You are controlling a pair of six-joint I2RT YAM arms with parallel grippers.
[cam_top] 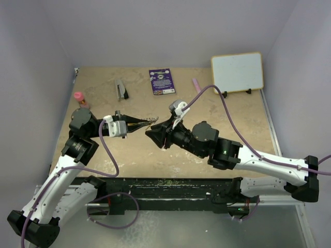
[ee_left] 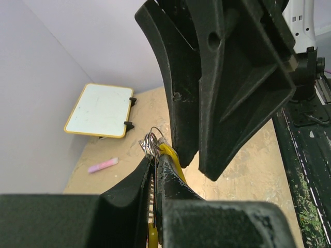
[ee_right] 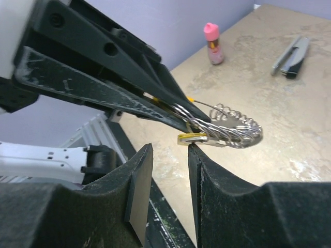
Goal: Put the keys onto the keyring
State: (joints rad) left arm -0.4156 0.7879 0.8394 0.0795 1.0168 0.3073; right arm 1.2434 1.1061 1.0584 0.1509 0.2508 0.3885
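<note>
1. Right now my left claw [cam_top: 147, 123] is clamped tight on the keyring [cam_top: 153, 120]. Its silvery coils poke out past the tips toward 3 o'clock in the overhead view.
2. Seen from my right wrist, the keyring [ee_right: 227, 126] is held up over the worktop [ee_right: 289, 150], at about 1 o'clock from my right claw [ee_right: 170, 150].
3. The keys [ee_right: 191, 138] show as a yellow head just under the left claw's tips, touching the ring and directly above my right claw's gap.
4. My right claw stands partly open with nothing between its fingers [ee_right: 139, 181]. Its tips are just beside the ring, and I cannot tell whether they touch it.
5. Overhead, my right claw [cam_top: 155, 133] sits at 5 o'clock of the ring.
6. Well apart from the ring are a whiteboard [cam_top: 237, 72] at 2 o'clock, a pink bottle [cam_top: 78, 96] at 10 o'clock and a grey-and-black tool [cam_top: 121, 89] at 11 o'clock.
</note>
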